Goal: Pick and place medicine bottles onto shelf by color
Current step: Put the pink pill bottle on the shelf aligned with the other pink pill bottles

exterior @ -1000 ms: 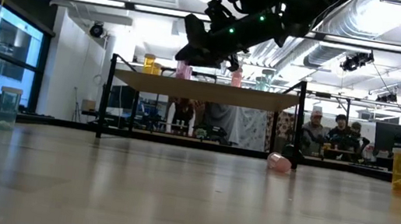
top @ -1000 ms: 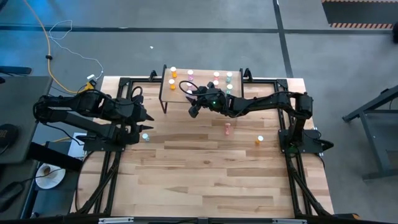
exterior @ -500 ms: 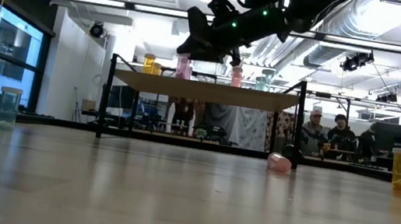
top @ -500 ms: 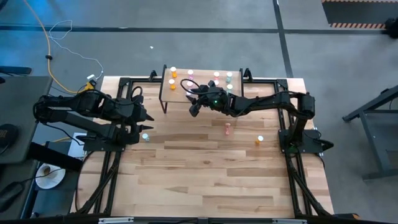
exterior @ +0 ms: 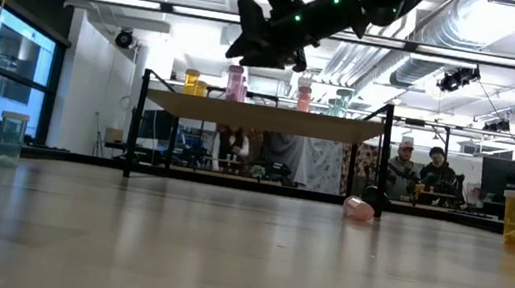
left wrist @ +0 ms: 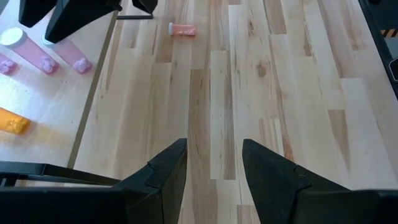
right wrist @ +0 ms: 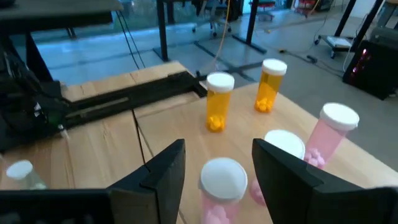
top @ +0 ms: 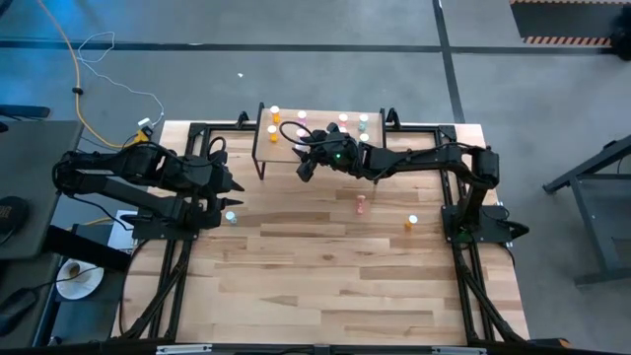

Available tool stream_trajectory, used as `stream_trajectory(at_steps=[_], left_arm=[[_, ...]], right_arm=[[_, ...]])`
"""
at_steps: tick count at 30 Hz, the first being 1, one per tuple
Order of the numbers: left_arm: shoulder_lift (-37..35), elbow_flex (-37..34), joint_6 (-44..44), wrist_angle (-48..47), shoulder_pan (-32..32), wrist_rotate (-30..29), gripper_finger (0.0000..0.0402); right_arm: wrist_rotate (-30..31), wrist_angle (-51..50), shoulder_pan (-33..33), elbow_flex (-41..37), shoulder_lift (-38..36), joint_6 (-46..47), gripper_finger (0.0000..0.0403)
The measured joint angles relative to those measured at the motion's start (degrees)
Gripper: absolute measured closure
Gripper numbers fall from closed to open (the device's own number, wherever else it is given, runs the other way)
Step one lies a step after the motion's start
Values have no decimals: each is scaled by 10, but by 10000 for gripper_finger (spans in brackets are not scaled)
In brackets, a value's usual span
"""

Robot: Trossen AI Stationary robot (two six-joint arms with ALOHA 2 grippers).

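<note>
Several medicine bottles already stand on the shelf (top: 286, 144), a small light-wood platform on thin black legs at the far edge of the counter (top: 325, 276). Two orange bottles (right wrist: 219, 101) sit toward its left end, pink ones beside them, and pale teal ones toward the right.

The right end effector (top: 305, 161) hovers over the shelf with its two dark fingers spread and nothing between them. A white-capped pink bottle (right wrist: 221, 190) stands upright on the shelf directly below the gap. The placing step looks finished, judging by the empty open fingers.

Three bottles wait on the counter: a pink one (top: 361, 203) lying on its side near the middle, an orange one (top: 412, 224) upright to the right, and a teal one (top: 231, 217) upright to the left.

The left end effector (top: 233, 187) is held high over the left side of the counter, near the teal bottle, fingers parted and empty.

Next, the right arm likely needs to lift clear and reach for the tipped pink bottle, which calls for a sideways grasp.
</note>
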Motion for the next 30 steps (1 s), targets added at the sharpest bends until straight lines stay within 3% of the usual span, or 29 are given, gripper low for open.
stream_trajectory(at_steps=[10,15,19,23,30], left_arm=[[0,0,0,0,0,0,254],[0,0,-1,0,0,0,254],[0,0,-2,0,0,0,254],[0,0,-2,0,0,0,254],[0,0,-1,0,0,0,254]], right_arm=[[2,-81,2,59,0,-29,224],[6,-169,10,103,0,-52,224],[43,-236,26,127,-7,-54,224],[86,-288,46,129,-31,-43,224],[89,-332,74,90,-88,-7,224]])
